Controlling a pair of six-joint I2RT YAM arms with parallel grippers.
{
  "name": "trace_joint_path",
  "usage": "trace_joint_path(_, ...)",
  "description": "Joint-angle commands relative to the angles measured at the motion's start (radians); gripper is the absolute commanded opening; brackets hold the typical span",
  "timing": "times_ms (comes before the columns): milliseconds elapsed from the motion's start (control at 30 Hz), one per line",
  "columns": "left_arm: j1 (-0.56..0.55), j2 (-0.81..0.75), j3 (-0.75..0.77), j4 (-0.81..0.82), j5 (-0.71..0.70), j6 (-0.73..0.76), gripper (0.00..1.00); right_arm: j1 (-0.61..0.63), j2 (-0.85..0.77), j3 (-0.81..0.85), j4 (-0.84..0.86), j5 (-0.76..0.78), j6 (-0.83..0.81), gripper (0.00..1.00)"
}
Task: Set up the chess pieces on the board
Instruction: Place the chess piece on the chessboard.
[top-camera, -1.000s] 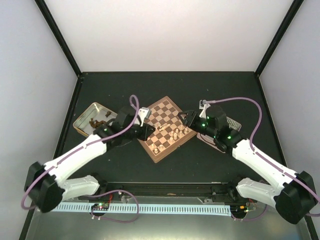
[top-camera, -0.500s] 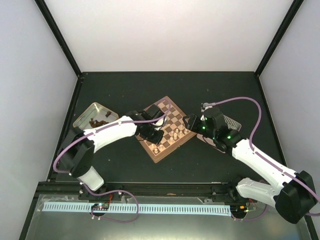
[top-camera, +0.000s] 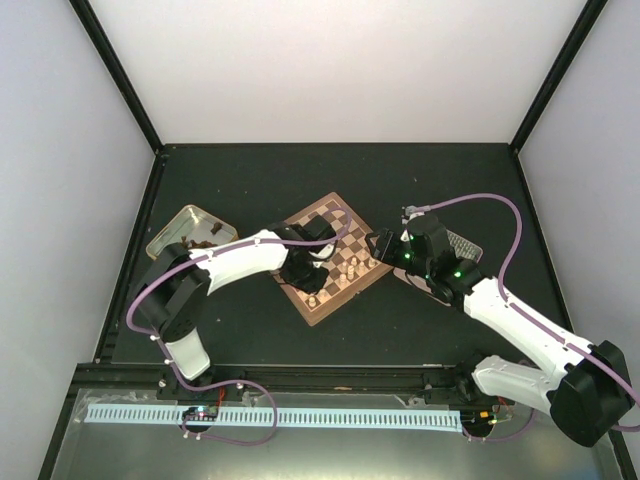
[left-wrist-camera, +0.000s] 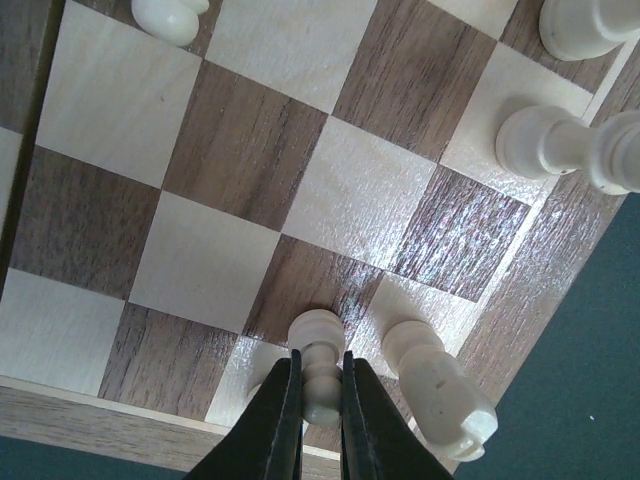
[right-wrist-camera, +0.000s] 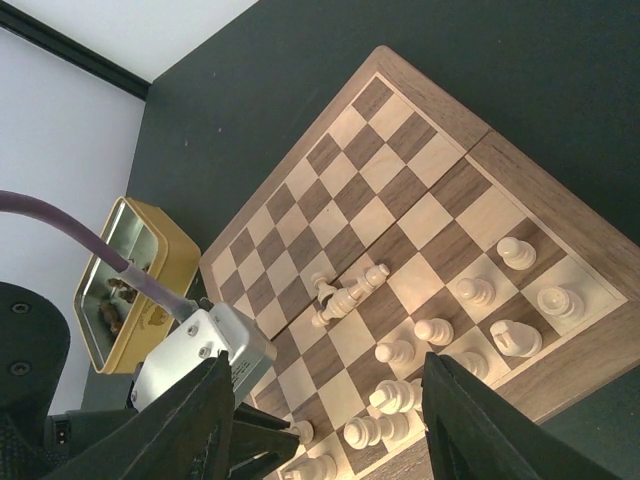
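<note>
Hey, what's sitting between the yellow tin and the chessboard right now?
Mostly bare dark table, with the left arm reaching across it from the tin side to the board. The top view shows it; no loose pieces are visible there.

In the top view the left arm (top-camera: 250, 258) covers the left corner of the board (top-camera: 345, 225). The chess pieces (top-camera: 352, 266) are too small to tell by kind. The right arm (top-camera: 440, 262) hides most of a grey flat object (top-camera: 462, 243). The contents of the gold tin (top-camera: 180, 235) are unreadable.

In the left wrist view the left pincer (left-wrist-camera: 320, 362), cut off at the bottom edge, is at the head of the pawn (left-wrist-camera: 317, 330) it pinches. The upper-left piece (left-wrist-camera: 168, 18) and upper-right piece (left-wrist-camera: 590, 25) are cropped.

In the right wrist view the right pincer (right-wrist-camera: 328, 400) has blurred fingers (right-wrist-camera: 185, 430) that mask the board's lower edge.
</note>
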Motion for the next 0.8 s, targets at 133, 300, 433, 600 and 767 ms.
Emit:
trace_joint_path(133, -0.007, 0.023, 0.048, -0.009, -0.009, 0.0, 0.08, -0.005, 0.0, -0.001, 0.005, 0.004, -0.012, 0.53)
trace_joint_path(300, -0.008, 0.03, 0.054, -0.009, -0.011, 0.001, 0.12, -0.004, -0.002, -0.002, 0.004, 0.002, -0.012, 0.53)
trace_joint_path(433, -0.008, 0.037, 0.061, -0.01, -0.014, 0.0, 0.18, -0.005, -0.003, -0.003, 0.004, 0.0, -0.013, 0.53)
trace_joint_path(600, -0.008, 0.036, 0.089, -0.02, -0.015, 0.002, 0.24, -0.005, -0.004, -0.003, 0.005, -0.002, -0.013, 0.53)
trace_joint_path(767, -0.008, 0.032, 0.142, -0.044, -0.03, 0.006, 0.33, -0.005, -0.006, 0.0, 0.002, -0.002, -0.015, 0.53)
